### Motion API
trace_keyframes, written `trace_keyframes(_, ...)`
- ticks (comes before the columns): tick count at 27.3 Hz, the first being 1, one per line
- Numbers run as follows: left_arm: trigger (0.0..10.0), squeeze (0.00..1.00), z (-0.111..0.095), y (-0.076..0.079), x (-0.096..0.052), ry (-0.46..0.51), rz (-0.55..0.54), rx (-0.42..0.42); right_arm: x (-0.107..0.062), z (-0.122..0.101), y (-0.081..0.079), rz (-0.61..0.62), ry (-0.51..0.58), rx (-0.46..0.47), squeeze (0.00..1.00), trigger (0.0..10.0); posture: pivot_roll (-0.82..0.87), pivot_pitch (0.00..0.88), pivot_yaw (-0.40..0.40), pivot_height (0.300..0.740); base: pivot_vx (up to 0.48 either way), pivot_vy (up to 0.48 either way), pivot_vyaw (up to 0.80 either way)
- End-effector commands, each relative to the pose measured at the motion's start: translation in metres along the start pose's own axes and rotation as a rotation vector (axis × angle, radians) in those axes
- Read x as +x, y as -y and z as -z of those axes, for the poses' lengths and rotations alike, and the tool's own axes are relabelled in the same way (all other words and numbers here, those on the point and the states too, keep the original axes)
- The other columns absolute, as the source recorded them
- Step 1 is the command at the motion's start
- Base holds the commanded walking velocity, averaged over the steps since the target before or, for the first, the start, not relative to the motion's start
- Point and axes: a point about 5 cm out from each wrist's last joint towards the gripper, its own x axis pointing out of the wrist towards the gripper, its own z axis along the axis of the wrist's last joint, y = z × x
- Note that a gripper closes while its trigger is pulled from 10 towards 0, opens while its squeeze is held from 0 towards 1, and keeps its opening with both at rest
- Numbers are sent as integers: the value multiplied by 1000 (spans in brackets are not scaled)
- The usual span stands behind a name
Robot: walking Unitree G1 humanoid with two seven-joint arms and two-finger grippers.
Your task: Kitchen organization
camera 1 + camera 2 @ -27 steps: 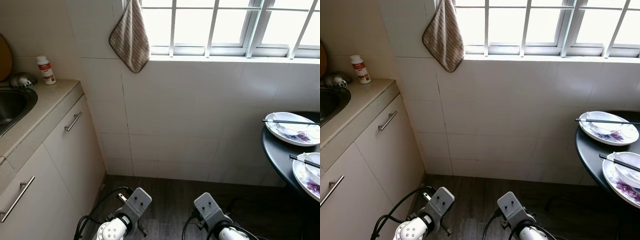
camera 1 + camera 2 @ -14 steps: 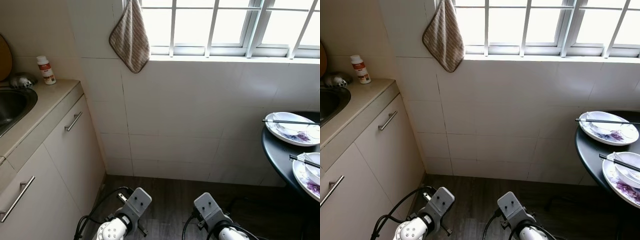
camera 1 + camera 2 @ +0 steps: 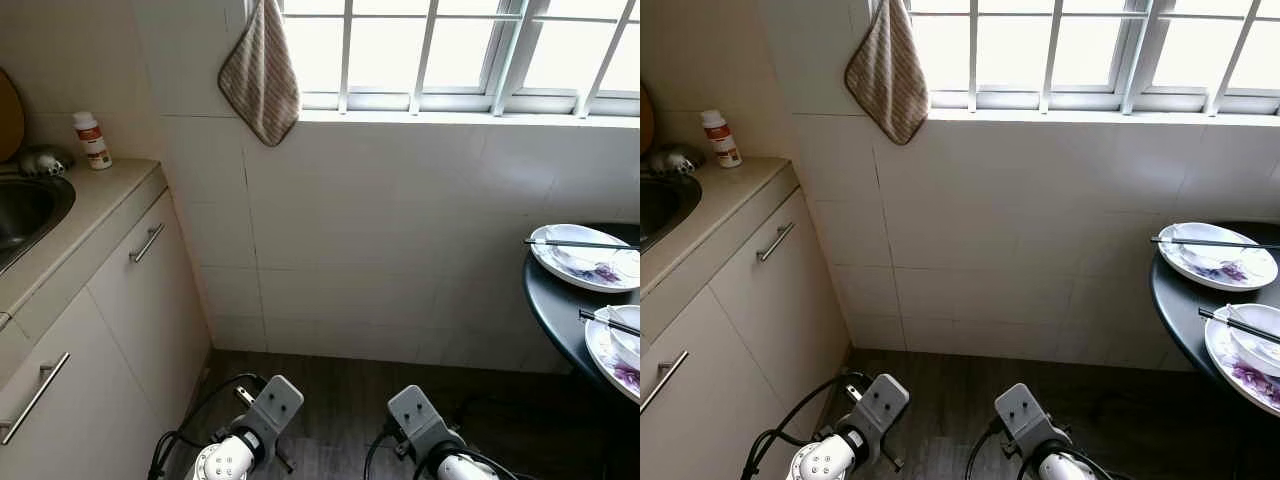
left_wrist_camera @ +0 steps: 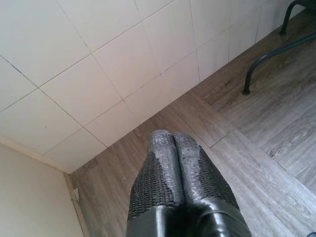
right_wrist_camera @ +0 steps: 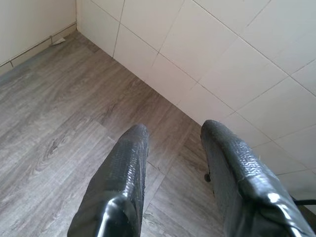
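I'd say nothing is organized yet. Below the right part of the window [image 3: 450, 50], the black table [image 3: 555, 300] carries two used plates [image 3: 585, 255] with chopsticks [image 3: 580, 243] across them. Left of it, the sink [image 3: 25, 210] sits bare, a bottle [image 3: 92, 140] beside it. My left gripper [image 4: 174, 143] hangs low, jaws pressed together on nothing; the right gripper [image 5: 173, 143] hangs alike, jaws parted and empty (both idle over floor).
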Motion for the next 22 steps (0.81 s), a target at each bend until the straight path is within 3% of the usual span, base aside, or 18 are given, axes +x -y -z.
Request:
trace_keyframes(1,10000,0,-5,-21,-7,114,-118,-195,-6,-18,18,84,234,153,0,10000,68,0,-22,740,0,0,0)
trace_keyframes(22,10000,0,-1,-14,-13,125,-103,-184,-13,-12,16,94,241,107,0,10000,55,0,-21,740,0,0,0)
